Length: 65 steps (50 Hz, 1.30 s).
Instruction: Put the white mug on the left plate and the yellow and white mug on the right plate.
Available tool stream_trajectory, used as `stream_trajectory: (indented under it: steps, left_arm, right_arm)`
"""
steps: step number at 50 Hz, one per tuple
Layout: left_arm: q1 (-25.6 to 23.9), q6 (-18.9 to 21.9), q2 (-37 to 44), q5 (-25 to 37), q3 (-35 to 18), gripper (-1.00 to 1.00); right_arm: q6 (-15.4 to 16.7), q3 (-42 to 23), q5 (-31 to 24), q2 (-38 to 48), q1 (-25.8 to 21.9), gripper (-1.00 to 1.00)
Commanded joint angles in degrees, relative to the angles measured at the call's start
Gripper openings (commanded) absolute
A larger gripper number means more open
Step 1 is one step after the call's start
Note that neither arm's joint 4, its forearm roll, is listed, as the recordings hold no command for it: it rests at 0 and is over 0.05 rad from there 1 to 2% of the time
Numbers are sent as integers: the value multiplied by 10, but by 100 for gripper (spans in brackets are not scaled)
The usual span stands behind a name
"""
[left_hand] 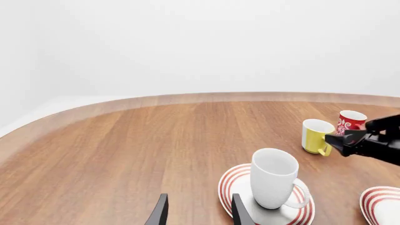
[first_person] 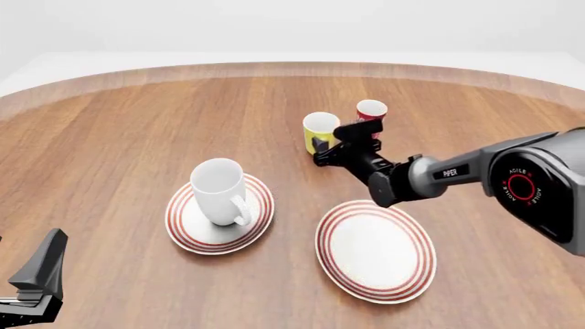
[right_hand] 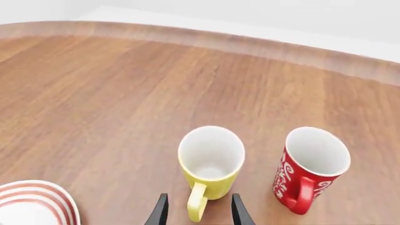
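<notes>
The white mug (first_person: 219, 190) stands upright on the left plate (first_person: 188, 229), its handle toward the near right; the left wrist view shows the same mug (left_hand: 273, 177) on that plate (left_hand: 233, 183). My left gripper (left_hand: 198, 212) is open and empty, short of the plate, at the front view's near left corner (first_person: 32, 288). The yellow and white mug (right_hand: 211, 159) stands on the bare table beside the red cup. My right gripper (right_hand: 198, 211) is open, its fingers either side of the yellow handle. The right plate (first_person: 375, 250) lies bare under the right arm.
A slim red cup (first_person: 370, 110) with white markings stands close to the right of the yellow mug (first_person: 320, 129), near my right gripper (first_person: 336, 145). A red-ringed plate's edge (right_hand: 31, 201) shows in the right wrist view. The table's curved far rim (first_person: 292, 70) runs behind.
</notes>
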<state>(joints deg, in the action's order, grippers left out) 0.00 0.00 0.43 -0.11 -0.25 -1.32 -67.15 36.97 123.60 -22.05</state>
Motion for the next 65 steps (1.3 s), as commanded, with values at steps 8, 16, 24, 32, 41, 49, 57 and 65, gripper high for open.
stream_trajectory:
  steps: [8, 16, 24, 32, 41, 49, 57, 65]
  left_arm:
    - [0, 0, 0, 0, 0, 100]
    - [0, 0, 0, 0, 0, 100]
    - [0, 0, 0, 0, 0, 100]
    - [0, 0, 0, 0, 0, 100]
    - [0, 0, 0, 0, 0, 100]
    - [0, 0, 0, 0, 0, 100]
    - [0, 0, 0, 0, 0, 100]
    - [0, 0, 0, 0, 0, 100]
  right_arm:
    - [-10, -25, -12, 25, -1, 100]
    - [-16, -40, -18, 40, -2, 100]
    - [-16, -48, -21, 47, -3, 100]
    - [-18, -58, -27, 59, -1, 100]
    - [-23, -66, -33, 71, -1, 100]
    - [-30, -71, -42, 78, -4, 100]
    - [-31, -64, -44, 72, -9, -100]
    - [-21, -37, -26, 43, 0, -100]
